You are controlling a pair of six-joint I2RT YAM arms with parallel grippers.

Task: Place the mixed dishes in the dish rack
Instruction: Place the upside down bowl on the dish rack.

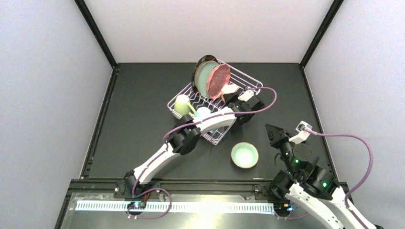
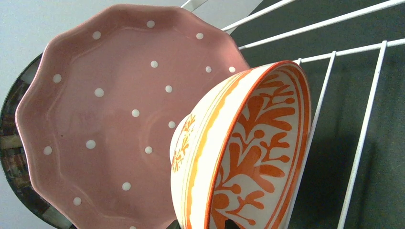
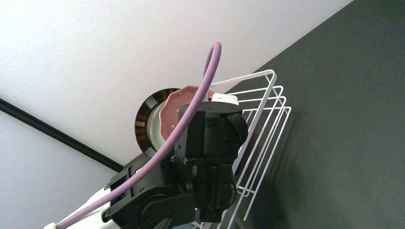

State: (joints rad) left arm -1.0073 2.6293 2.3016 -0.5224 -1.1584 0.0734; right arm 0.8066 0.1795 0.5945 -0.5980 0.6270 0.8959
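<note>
The white wire dish rack [image 1: 248,82] stands at the back middle of the table. The cream plate with dark striped rim [image 1: 199,64], the teal plate [image 1: 202,80] and the pink dotted plate [image 1: 218,79] stand on edge at its far end. A light green mug [image 1: 183,105] and a blue mug [image 1: 203,113] sit at its near end. My left gripper [image 1: 235,95] is inside the rack, shut on the rim of the red-orange bowl [image 2: 248,152], held on edge next to the pink plate [image 2: 110,109]. The mint bowl [image 1: 245,155] sits upright on the table. My right gripper [image 1: 273,131] hovers open and empty to its right.
The right wrist view shows the left arm's wrist [image 3: 210,157] in front of the rack wires [image 3: 265,119]. Black frame posts stand at the back corners. The dark mat ends at a rail near the arm bases [image 1: 191,182].
</note>
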